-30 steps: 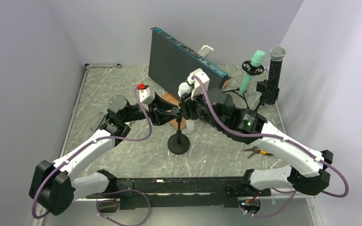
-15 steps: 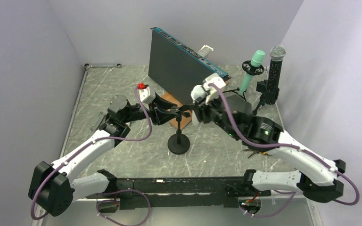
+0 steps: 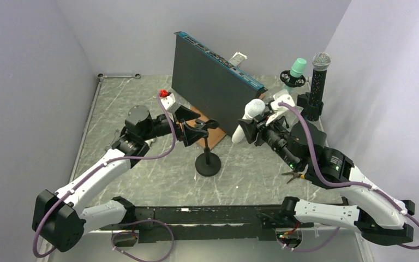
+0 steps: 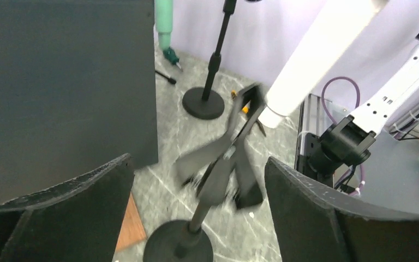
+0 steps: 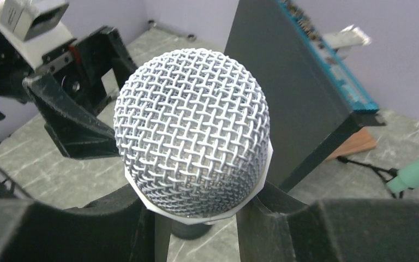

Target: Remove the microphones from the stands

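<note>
The right end effector (image 3: pixel 260 129) grips a white microphone (image 3: pixel 246 124) just right of the stand (image 3: pixel 208 163), already free of it, with its handle slanting down toward the stand, while the left end effector (image 3: pixel 196 131) is open around the empty clip (image 4: pixel 225 162).

- The stand (image 3: pixel 208 162) sits mid-table (image 3: pixel 142 164), in front of the upright rack unit (image 3: pixel 204 76)
- The left gripper (image 3: pixel 192 131) is left of the stand, with the stand's clip (image 3: pixel 206 125) between its parted fingers
- The microphone (image 3: pixel 246 123) is off the stand, to its right, clamped in the right gripper (image 3: pixel 262 130)
- A second microphone (image 3: pixel 296 70) stands at the far right, with a mint-green tube-shaped thing in a stand just left of it
- Pliers (image 3: pixel 294 175) lie right of the stand, beside the right arm
</note>
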Robot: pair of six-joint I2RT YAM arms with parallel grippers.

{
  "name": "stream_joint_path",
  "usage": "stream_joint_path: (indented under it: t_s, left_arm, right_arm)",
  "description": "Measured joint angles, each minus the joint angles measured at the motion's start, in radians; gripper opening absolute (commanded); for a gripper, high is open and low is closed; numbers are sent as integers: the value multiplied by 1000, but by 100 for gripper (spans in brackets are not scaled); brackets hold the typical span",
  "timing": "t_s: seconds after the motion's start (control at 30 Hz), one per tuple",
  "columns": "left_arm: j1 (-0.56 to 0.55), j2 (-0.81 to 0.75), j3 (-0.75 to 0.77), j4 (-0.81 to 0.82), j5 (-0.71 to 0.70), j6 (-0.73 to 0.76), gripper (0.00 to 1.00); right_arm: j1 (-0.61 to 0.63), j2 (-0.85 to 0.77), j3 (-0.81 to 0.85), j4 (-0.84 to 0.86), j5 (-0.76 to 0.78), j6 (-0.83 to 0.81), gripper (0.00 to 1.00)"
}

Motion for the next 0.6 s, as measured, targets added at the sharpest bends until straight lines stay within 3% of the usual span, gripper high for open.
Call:
stream_joint_path:
  t_s: [0.33, 0.6]
  left_arm:
    - [0, -149, 3, -106, -74, -72, 97]
    - [-61, -254, 119, -183, -97, -190, 94]
  right_arm:
    - [0, 5, 9, -160, -196, 183, 0]
    - [0, -20, -1, -64, -402, 327, 0]
